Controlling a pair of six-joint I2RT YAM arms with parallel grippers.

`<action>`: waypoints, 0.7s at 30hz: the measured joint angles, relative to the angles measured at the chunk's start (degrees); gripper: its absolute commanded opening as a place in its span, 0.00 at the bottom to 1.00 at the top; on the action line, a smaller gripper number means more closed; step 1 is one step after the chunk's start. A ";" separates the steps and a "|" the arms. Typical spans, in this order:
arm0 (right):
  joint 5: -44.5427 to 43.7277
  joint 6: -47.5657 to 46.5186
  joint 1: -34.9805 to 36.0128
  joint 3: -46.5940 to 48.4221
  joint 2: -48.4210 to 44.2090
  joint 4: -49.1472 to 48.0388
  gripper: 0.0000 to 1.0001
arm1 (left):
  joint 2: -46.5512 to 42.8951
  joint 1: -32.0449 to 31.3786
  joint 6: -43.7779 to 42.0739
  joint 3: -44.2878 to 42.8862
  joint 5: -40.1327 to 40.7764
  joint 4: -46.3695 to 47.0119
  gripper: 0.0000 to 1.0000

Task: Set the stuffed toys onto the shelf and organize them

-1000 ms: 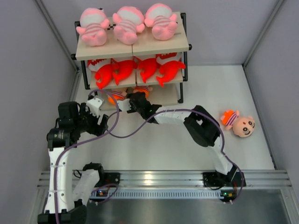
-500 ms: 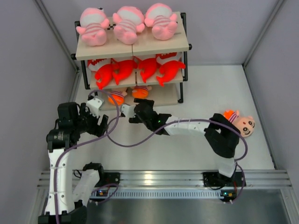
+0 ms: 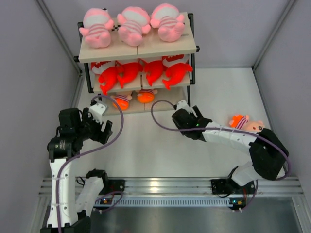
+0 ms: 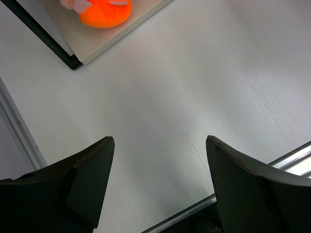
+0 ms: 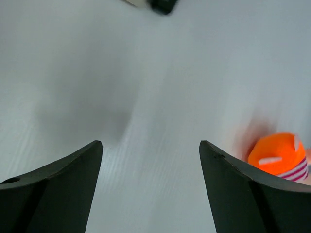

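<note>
The shelf (image 3: 167, 46) stands at the back. It holds three pink striped babies (image 3: 131, 24) on top, red-orange sharks (image 3: 146, 73) on the middle board and two boys in orange shorts (image 3: 146, 95) on the bottom board. One more boy (image 3: 249, 127) lies on the table at the right. My right gripper (image 3: 186, 113) is open and empty over the table between the shelf's right foot and that boy, whose orange shorts (image 5: 278, 154) show at the right of its wrist view. My left gripper (image 3: 101, 119) is open and empty near the shelf's left front corner. Its wrist view shows a boy's orange shorts (image 4: 104, 12) on the bottom board.
Grey walls close in on the left, right and back. The shelf's black frame foot (image 4: 73, 62) is near my left gripper. A metal rail (image 3: 170, 187) runs along the near edge by the arm bases.
My right gripper has pulled back from the shelf's bottom tier and swung right toward the boy on the table, leaving a boy on the bottom board. The left arm has barely moved.
</note>
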State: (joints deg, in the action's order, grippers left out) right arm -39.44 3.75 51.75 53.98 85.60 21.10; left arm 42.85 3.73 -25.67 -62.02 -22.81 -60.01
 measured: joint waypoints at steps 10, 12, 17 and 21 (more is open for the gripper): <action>-2.89 19.28 -29.24 -3.52 -11.82 -0.07 0.76 | -0.74 -0.87 -0.42 0.63 0.63 0.00 0.82; -3.85 22.25 -34.18 -3.48 -11.69 -0.46 0.75 | -0.74 -1.14 -0.46 0.74 0.83 -0.02 0.82; -7.56 27.61 -42.34 0.66 -4.83 2.60 0.72 | -0.96 -1.66 -0.70 1.14 1.29 -0.02 0.82; -9.14 29.27 -43.41 1.90 -0.70 3.26 0.71 | -1.09 -1.90 -1.05 1.64 1.44 0.00 0.82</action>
State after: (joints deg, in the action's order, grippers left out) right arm -48.58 33.01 8.34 55.88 84.90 24.36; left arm 41.76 1.83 -26.72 -60.38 -21.37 -60.01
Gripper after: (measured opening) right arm 0.712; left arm 0.823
